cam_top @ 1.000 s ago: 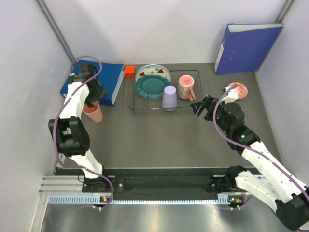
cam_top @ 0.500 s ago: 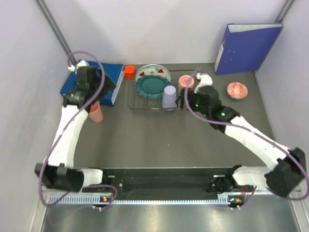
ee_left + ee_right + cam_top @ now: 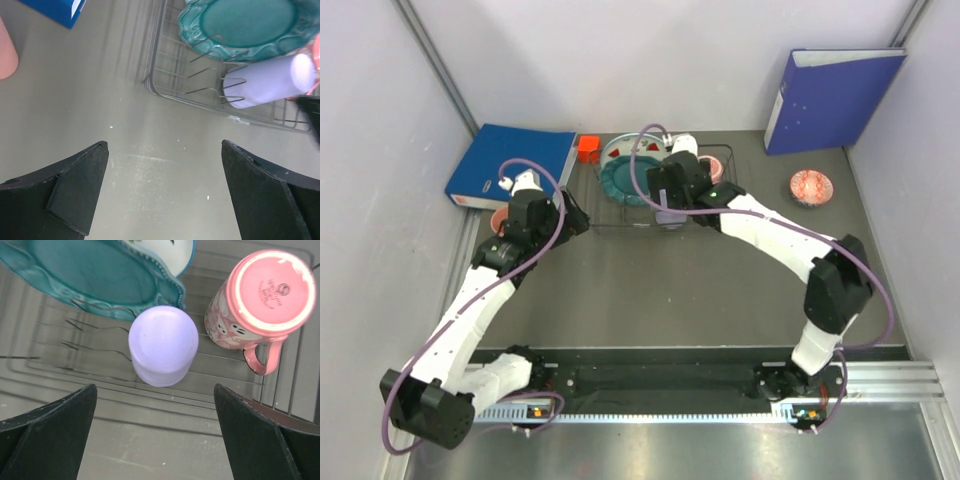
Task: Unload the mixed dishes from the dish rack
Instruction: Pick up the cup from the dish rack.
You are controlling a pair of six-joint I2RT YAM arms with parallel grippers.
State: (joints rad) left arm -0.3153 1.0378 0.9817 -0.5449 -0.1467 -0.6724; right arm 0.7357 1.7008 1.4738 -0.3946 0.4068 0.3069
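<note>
The dark wire dish rack (image 3: 603, 216) stands at the back centre. It holds a teal scalloped plate (image 3: 90, 275), a white plate with red marks (image 3: 625, 148), an upturned lavender cup (image 3: 162, 342) and an upturned pink patterned mug (image 3: 262, 300). My right gripper (image 3: 665, 200) hovers open just above the lavender cup, its jaws wide on the cup's near side and touching nothing (image 3: 155, 387). My left gripper (image 3: 570, 215) is open and empty over bare table left of the rack (image 3: 164, 146). A salmon cup (image 3: 6, 50) stands left of it. A small pink bowl (image 3: 811, 186) sits on the table at the right.
A blue binder (image 3: 510, 163) lies flat at the back left, with a red cube (image 3: 587, 148) between it and the rack. Another blue binder (image 3: 832, 98) stands upright at the back right. Grey walls close in both sides and the back.
My left gripper opened wider, left the salmon cup and moved right toward the rack. My right arm swung left from beside the pink mug to above the lavender cup.
</note>
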